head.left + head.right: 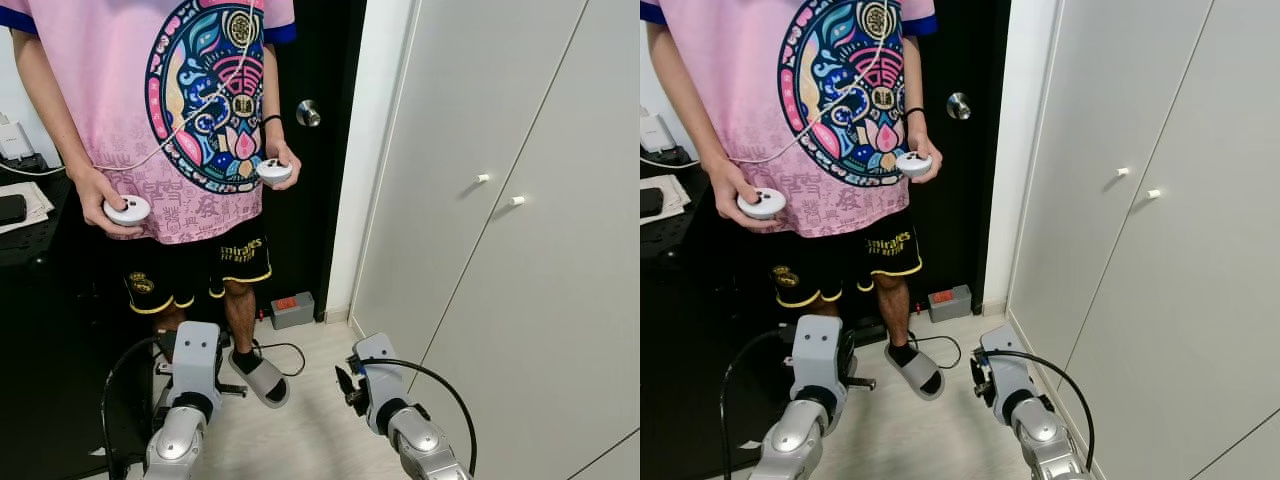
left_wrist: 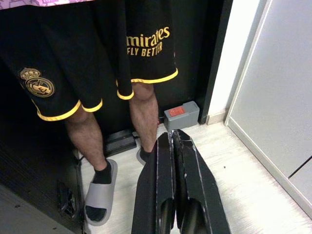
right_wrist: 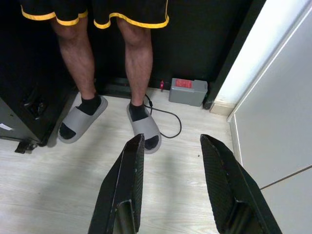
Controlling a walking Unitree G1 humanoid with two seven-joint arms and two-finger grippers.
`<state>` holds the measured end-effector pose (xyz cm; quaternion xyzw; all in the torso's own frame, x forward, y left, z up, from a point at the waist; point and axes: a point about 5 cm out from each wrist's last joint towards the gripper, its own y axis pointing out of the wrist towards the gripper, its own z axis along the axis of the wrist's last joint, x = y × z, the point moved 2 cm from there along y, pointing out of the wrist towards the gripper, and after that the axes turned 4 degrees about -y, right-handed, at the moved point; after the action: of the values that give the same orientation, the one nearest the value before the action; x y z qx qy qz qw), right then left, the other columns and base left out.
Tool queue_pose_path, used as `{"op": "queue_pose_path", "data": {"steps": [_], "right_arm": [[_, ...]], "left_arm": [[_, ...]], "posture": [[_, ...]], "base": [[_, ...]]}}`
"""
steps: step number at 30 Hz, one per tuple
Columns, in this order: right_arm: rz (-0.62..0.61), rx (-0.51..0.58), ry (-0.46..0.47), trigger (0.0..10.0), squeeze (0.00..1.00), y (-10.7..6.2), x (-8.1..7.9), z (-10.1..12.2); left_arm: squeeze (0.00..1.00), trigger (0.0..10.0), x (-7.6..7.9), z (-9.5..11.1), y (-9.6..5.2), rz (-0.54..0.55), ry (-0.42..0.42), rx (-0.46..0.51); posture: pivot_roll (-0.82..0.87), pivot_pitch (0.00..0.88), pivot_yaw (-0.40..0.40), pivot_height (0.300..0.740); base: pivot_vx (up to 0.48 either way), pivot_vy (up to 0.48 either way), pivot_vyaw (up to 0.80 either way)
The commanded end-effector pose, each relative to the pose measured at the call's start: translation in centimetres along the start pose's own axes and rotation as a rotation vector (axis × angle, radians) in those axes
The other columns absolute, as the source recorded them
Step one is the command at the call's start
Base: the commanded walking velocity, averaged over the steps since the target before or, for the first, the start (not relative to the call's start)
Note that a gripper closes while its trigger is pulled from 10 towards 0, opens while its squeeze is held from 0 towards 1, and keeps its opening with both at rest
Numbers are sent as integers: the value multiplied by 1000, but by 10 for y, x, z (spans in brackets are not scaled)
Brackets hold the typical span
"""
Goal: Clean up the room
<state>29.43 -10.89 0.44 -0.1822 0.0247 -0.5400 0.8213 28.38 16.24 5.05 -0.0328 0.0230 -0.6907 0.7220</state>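
One white wardrobe (image 1: pixel 520 250), two small knobs, doors shut, contents hidden; one person (image 1: pixel 190 120), head cut off by the frame, holding two white controllers (image 1: pixel 128 210), wearing two grey slippers (image 3: pixel 144 127); one black door (image 1: pixel 315 150); one grey box (image 3: pixel 188 91) on the floor by it; left gripper (image 2: pixel 171 146) fingers pressed together, holding nothing; right gripper (image 3: pixel 170 161) fingers spread wide, holding nothing; both well above the pale floor (image 3: pixel 58 185).

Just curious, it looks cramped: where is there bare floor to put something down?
Bare floor lies between the person's slipper and the white cupboard. Crowded by the grey box, cable and black door.
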Motion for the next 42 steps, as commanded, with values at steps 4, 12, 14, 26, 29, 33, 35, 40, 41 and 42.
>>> {"op": "queue_pose_path", "data": {"steps": [4, 12, 14, 26, 29, 33, 35, 40, 41, 42], "right_arm": [[6, 7, -25, 10000, 0, 0, -2, 1], [8, -3, -37, 10000, 0, -3, -4, -3], [10, -2, -43, 10000, 0, -3, -3, -3], [12, 0, -69, 10000, 0, -5, -4, -5], [12, 1, -71, 10000, 0, -6, -3, -4], [17, 3, -75, 10000, 0, -5, -4, -4], [18, 3, -76, 10000, 0, -5, -4, -3], [19, 4, -78, 10000, 0, -4, -4, -3], [19, 4, -78, 10000, 0, -4, -4, -3], [18, 4, -78, 10000, 0, -4, -4, -2]], "left_arm": [[0, 10000, -9, -5, -5, 26, 11, -17], [0, 10000, -12, -9, -9, 40, 17, -26], [0, 10000, -12, -10, -9, 41, 17, -26], [0, 10000, -10, -11, -11, 38, 16, -28], [0, 10000, -9, -10, -10, 37, 15, -25], [0, 10000, -8, -10, -11, 35, 15, -26], [0, 10000, -8, -11, -12, 35, 15, -26], [0, 10000, -8, -11, -11, 34, 13, -27], [0, 10000, -8, -11, -11, 34, 13, -27], [0, 10000, -7, -10, -11, 34, 13, -26]], "posture": [[1, 0, -39, 740], [6, 0, -45, 740], [4, 0, -44, 740], [-3, 0, -44, 740], [-3, 0, -48, 740], [-1, 0, -51, 740], [-1, 0, -51, 740], [-3, 0, -52, 740], [-3, 0, -52, 740], [-3, 0, -52, 740]], "base": [[0, 0, 0], [0, 0, 0], [0, 0, 413], [0, 0, 800], [0, 0, 800], [0, 0, 800], [0, 0, 800], [0, 0, 800], [0, 0, 800], [0, 0, 800]]}}
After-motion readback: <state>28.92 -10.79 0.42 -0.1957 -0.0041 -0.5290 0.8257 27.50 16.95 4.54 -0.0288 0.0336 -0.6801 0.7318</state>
